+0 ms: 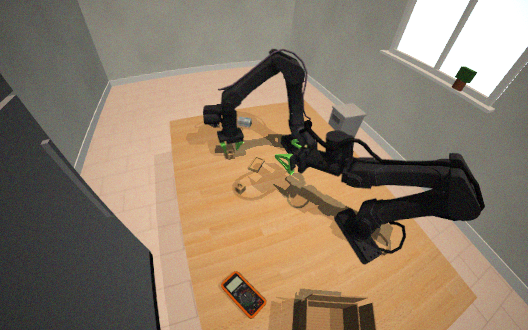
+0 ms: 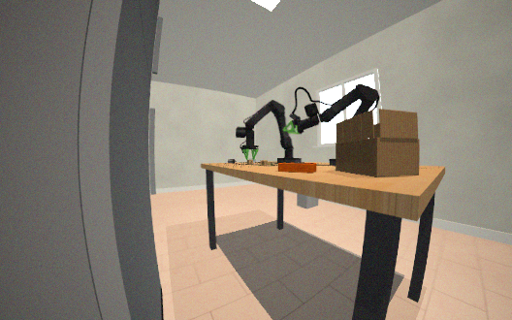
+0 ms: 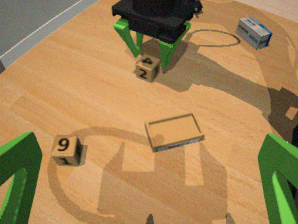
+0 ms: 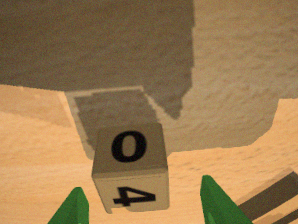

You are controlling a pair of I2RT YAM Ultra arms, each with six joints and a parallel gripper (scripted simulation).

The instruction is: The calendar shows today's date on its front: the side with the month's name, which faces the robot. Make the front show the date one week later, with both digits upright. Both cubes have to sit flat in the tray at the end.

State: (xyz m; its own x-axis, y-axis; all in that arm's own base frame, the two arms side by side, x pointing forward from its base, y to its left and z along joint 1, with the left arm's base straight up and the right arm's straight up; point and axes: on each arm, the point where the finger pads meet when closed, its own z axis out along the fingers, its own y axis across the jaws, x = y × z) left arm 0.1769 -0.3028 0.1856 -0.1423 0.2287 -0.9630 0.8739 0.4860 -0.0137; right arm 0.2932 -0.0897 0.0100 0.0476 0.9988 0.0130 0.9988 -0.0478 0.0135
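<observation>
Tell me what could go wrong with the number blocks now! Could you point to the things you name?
The right claw (image 1: 231,146) (image 2: 250,154) (image 3: 151,61) (image 4: 142,190) is open around the 4-and-2 cube (image 3: 147,69) (image 4: 131,150), so closing or moving crookedly might bump it askew. The 9-and-1 cube (image 1: 240,188) (image 3: 66,150) sits outside the tray (image 1: 256,164) (image 3: 175,132) too; someone could set it in with the wrong side facing front. The tray looks shallow, so a cube might land tilted on its rim.
</observation>
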